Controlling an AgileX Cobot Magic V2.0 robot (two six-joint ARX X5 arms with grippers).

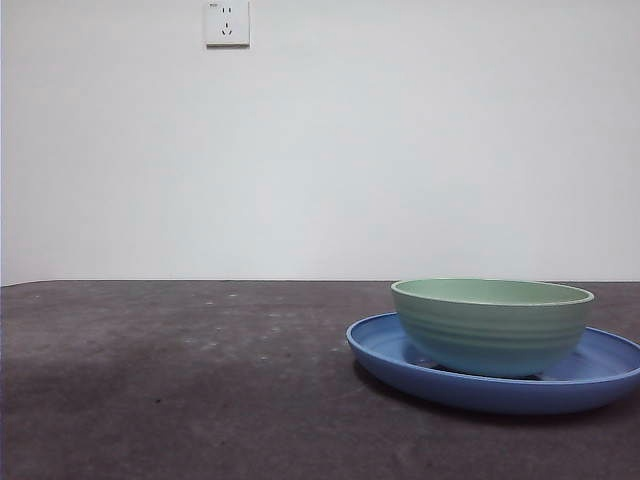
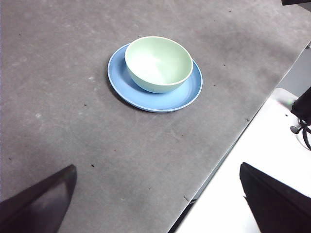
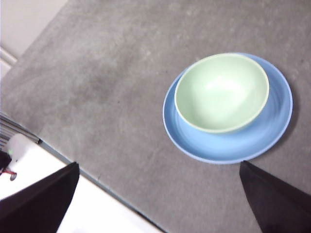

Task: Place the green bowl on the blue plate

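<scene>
Both hands, left (image 2: 155,204) and right (image 3: 158,199), hung wide open, holding nothing, well above grey bench (image 1: 180,380). Pale mint-green ridged bowl (image 1: 492,325) sat upright inside glossy blue round plate (image 1: 400,362). Best kept clear; no nudging needed.

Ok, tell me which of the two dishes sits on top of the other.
The green bowl. It is the narrower, deeper, ridged one, standing upright inside the blue plate, which lies wide and shallow beneath it on the table.
</scene>
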